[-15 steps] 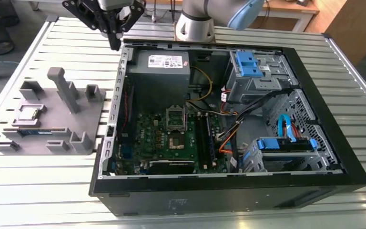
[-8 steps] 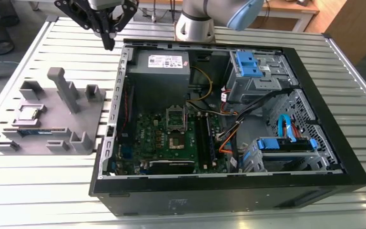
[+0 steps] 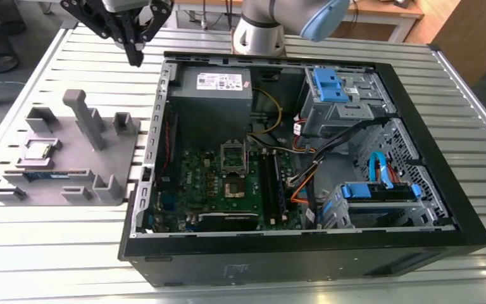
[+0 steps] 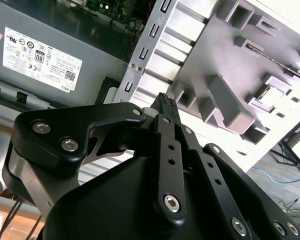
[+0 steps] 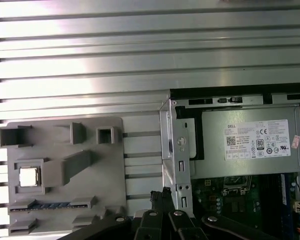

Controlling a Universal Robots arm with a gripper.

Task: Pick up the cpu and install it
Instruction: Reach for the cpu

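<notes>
On a slatted metal table point(image 3: 49, 253), an open computer case point(image 3: 445, 234) is laid on its side, and a grey moulded holder point(image 3: 108, 166) is set just beside it, toward the exterior view's left. Bare floor and wooden furniture are seen beyond the table's far edge.

The cpu point(image 3: 40, 150) is seated flat in a square pocket of the holder, and it is shown in both wrist views point(image 5: 29, 177) point(image 4: 275, 96) as a small square chip with a bright silver top and a thin darker rim. A thin circuit-board strip point(image 3: 47, 175) is lodged in a slot just beside it, and a tall tilted post point(image 3: 81, 117) of the holder is raised near the pocket.

Inside the case, a grey power supply point(image 3: 218, 85) with a white label, a green motherboard point(image 3: 197, 183) and blue drive brackets point(image 3: 330, 85) are seen. The case's metal side wall point(image 3: 154, 145) is placed between the holder and the motherboard.

The gripper point(image 3: 134, 60) is held above the table near the case's rear corner, well apart from the cpu; its jaws are pressed together and nothing is gripped
</notes>
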